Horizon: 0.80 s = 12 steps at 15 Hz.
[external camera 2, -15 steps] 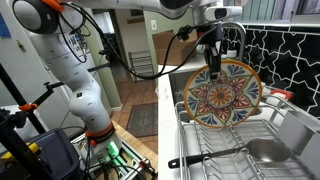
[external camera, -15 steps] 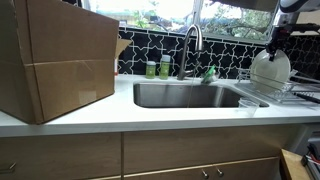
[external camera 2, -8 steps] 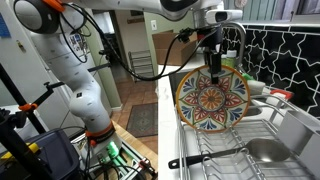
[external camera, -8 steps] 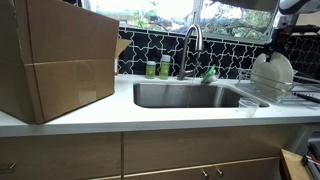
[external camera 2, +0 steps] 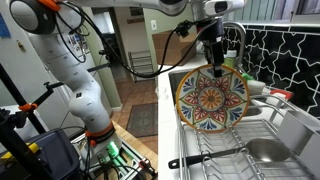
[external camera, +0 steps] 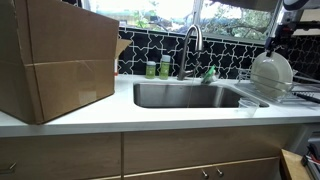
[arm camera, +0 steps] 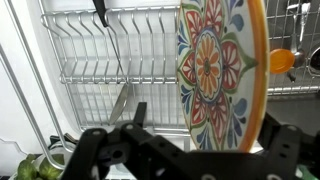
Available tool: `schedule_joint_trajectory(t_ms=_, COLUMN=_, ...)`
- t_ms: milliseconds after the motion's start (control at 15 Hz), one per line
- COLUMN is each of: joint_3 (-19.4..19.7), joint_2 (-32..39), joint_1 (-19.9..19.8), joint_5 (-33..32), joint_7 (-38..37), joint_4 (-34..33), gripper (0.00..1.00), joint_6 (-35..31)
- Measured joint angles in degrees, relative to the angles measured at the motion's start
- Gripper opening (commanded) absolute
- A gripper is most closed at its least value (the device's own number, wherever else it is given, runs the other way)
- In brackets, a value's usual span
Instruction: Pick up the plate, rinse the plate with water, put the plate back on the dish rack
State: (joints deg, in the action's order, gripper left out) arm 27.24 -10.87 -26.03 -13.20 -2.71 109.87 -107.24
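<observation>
The plate (external camera 2: pixel 211 100) stands upright on its edge in the wire dish rack (external camera 2: pixel 236 150) beside the sink. Its face carries a colourful floral pattern (arm camera: pixel 215 70); in an exterior view its plain white back (external camera: pixel 270 70) shows. My gripper (external camera 2: pixel 216 60) hangs just above the plate's top rim, open, with one finger on each side of the plate and clear of it. In the wrist view the gripper (arm camera: pixel 206 118) straddles the plate, and the dish rack (arm camera: pixel 100 50) spreads out behind it. The gripper (external camera: pixel 283 38) also shows at the top right of an exterior view.
A steel sink basin (external camera: pixel 185 95) with a curved faucet (external camera: pixel 192 42) lies next to the dish rack (external camera: pixel 292 95). A large cardboard box (external camera: pixel 55 60) stands on the counter. A ladle (external camera 2: pixel 262 150) lies in the rack. The robot's white arm (external camera 2: pixel 70 70) stands behind.
The gripper has opened and let go of the plate. The plate has dropped a little and settled upright in the dish rack.
</observation>
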Motion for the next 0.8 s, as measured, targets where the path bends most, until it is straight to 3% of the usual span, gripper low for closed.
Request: schedule_joint_trajectory(t_ms=800, joint_3=-2.43, joint_2=-6.82, joint_1=-0.22, joint_5=-4.47, joint_7=-0.45, joint_4=-1.88, gripper=1.0, joint_6=0.05)
